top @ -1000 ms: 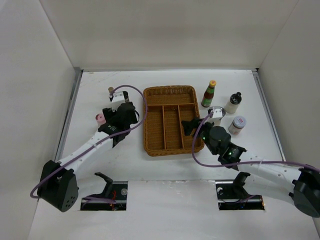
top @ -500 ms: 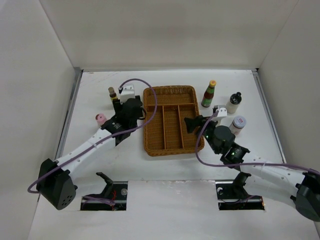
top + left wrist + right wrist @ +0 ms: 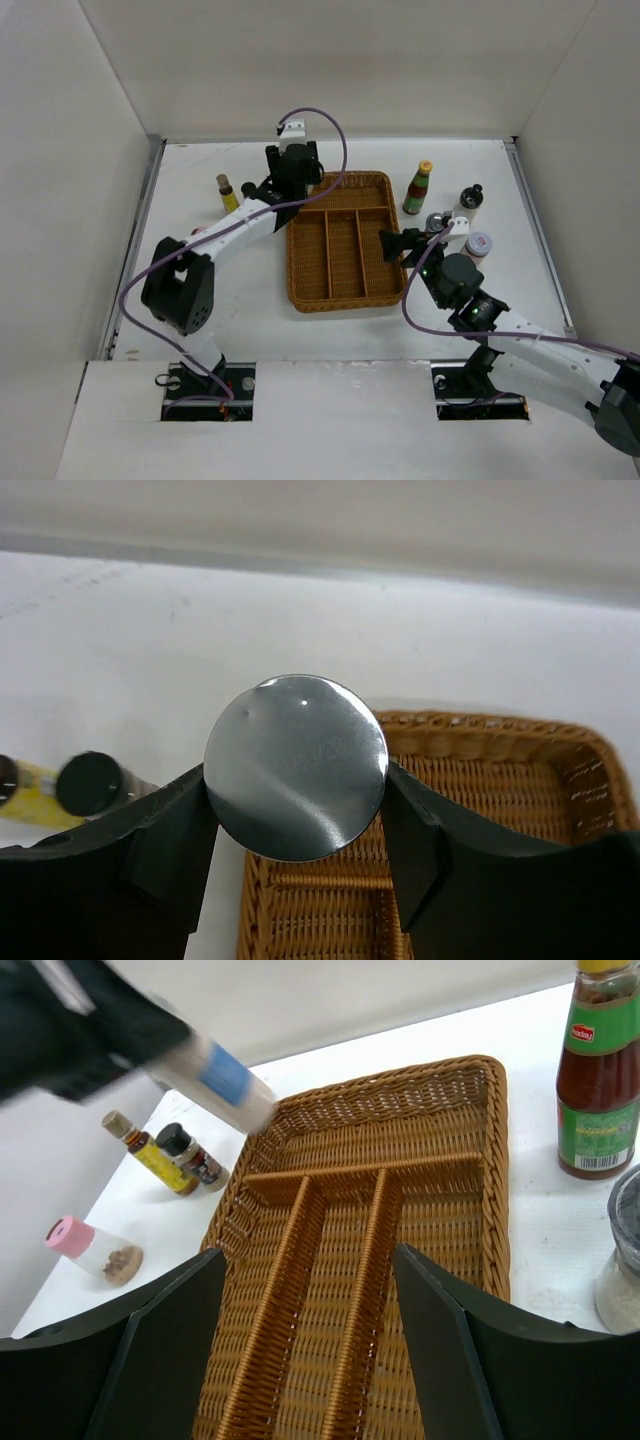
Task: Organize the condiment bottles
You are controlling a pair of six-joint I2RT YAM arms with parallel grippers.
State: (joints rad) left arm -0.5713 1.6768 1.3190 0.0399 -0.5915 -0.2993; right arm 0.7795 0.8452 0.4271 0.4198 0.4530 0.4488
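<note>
My left gripper is shut on a silver-lidded shaker and holds it over the far left corner of the brown woven basket. The right wrist view shows this shaker blurred, with a blue label. My right gripper is open and empty over the basket's right side. A yellow bottle and a small black-capped bottle stand left of the basket. A pink-capped shaker lies further left. A green-red sauce bottle, a silver-lidded shaker, a black-capped bottle and a pale-lidded jar stand to the right.
The basket has one cross compartment at the far end and three long ones, with nothing showing in them. White walls close in the table at the back and on both sides. The left arm stretches over the table left of the basket.
My left gripper has carried the shaker from the table left of the basket up and over to the basket's far left corner. My right gripper has shifted slightly right.
</note>
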